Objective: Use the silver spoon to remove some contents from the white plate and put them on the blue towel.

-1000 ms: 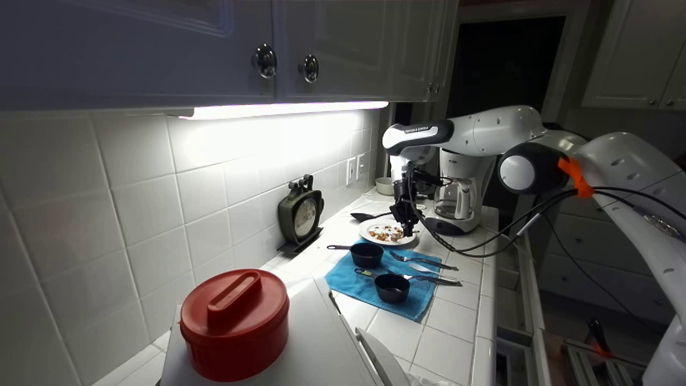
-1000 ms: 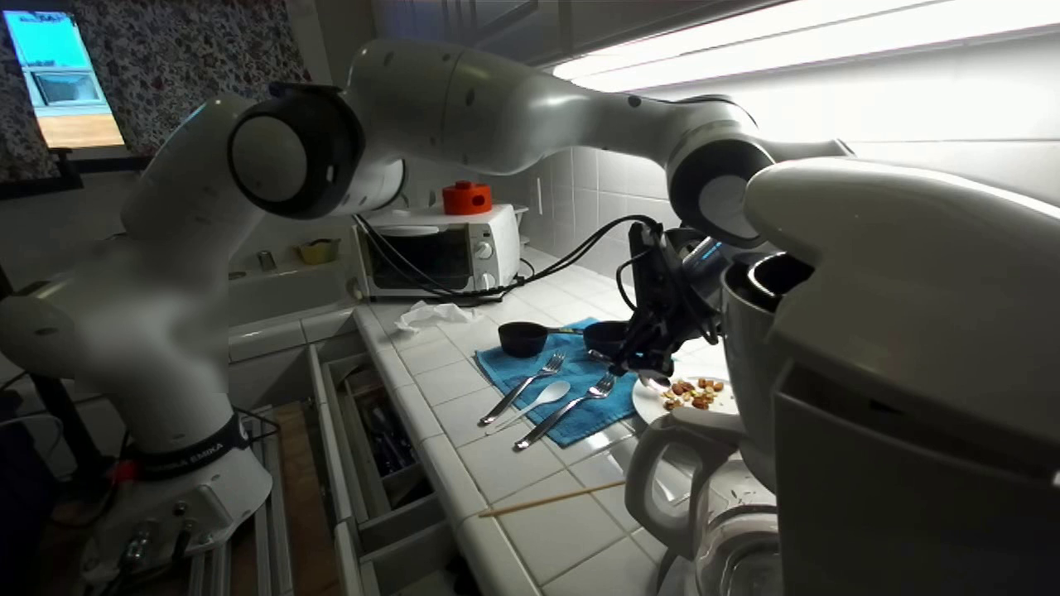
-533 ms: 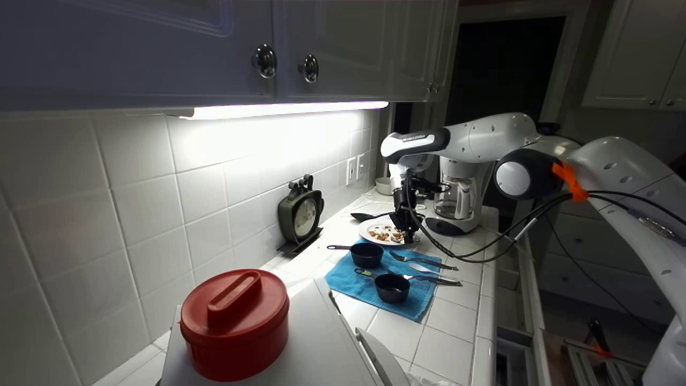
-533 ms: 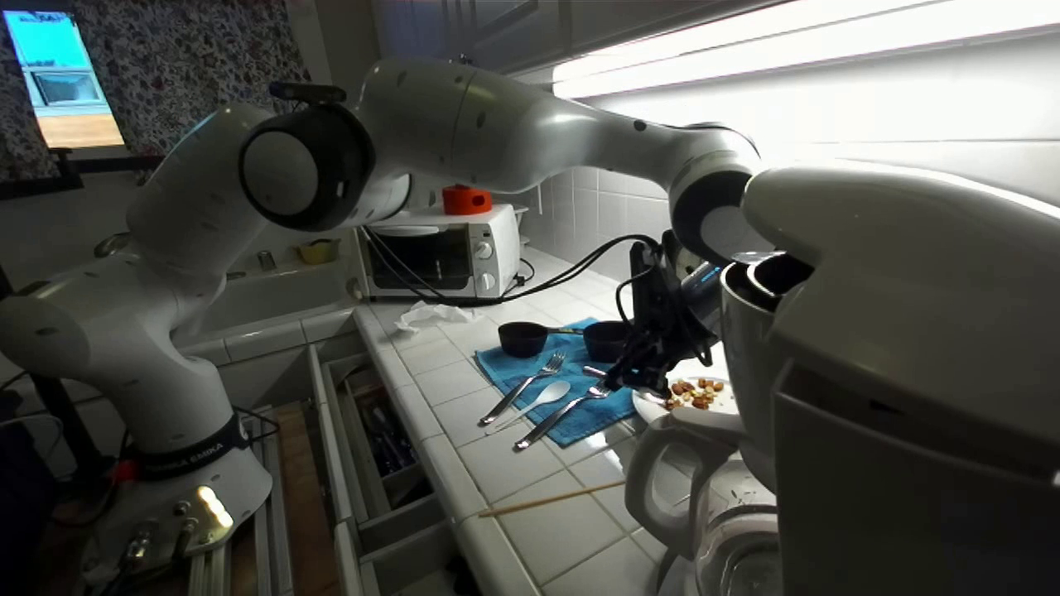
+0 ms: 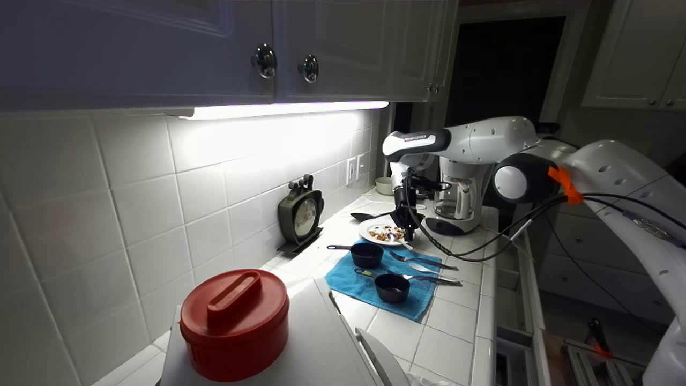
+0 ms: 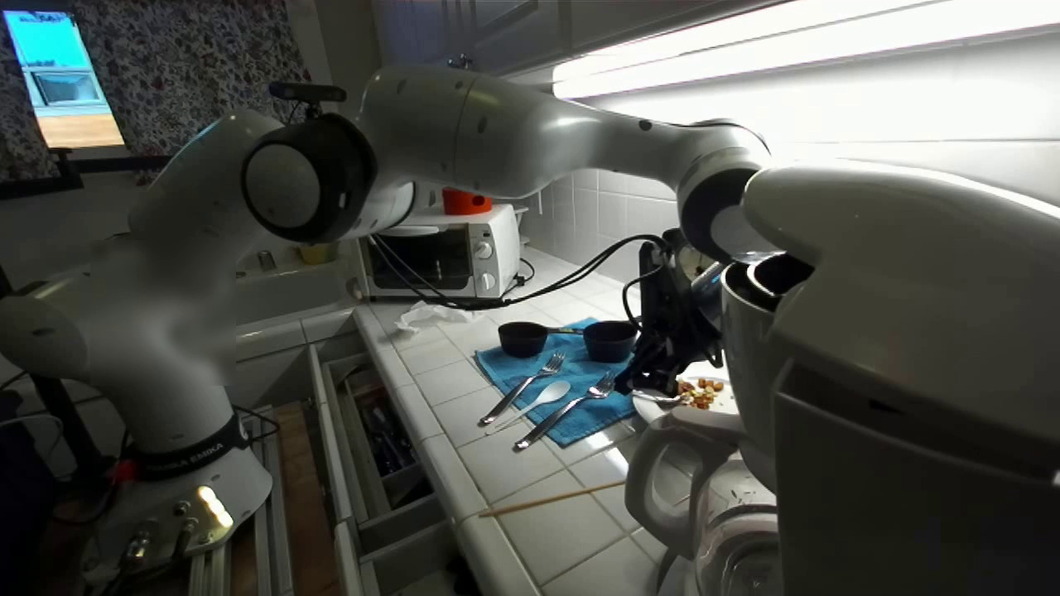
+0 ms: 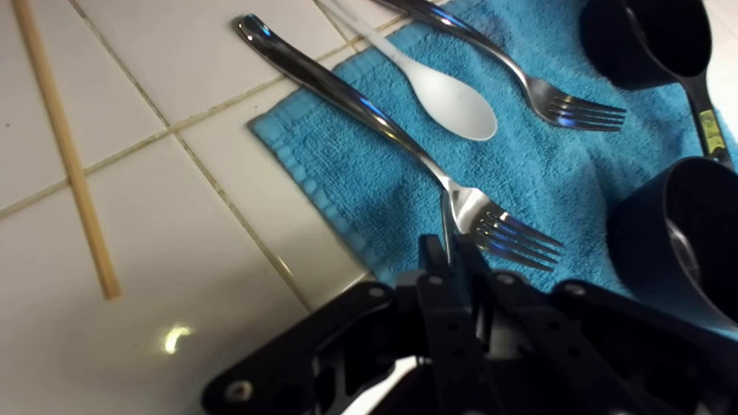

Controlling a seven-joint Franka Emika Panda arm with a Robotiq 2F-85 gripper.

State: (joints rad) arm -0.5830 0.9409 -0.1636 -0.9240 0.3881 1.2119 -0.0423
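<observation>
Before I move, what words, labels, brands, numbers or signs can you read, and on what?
"FRANKA EMIKA": black band around the white robot arm's base.
Likely the same, but tiny: the arm's wrist-end panel.
Too blurred to read: yellow label on the black measuring cup's handle.
Too small to read: pale dial on the dark green upright case.
</observation>
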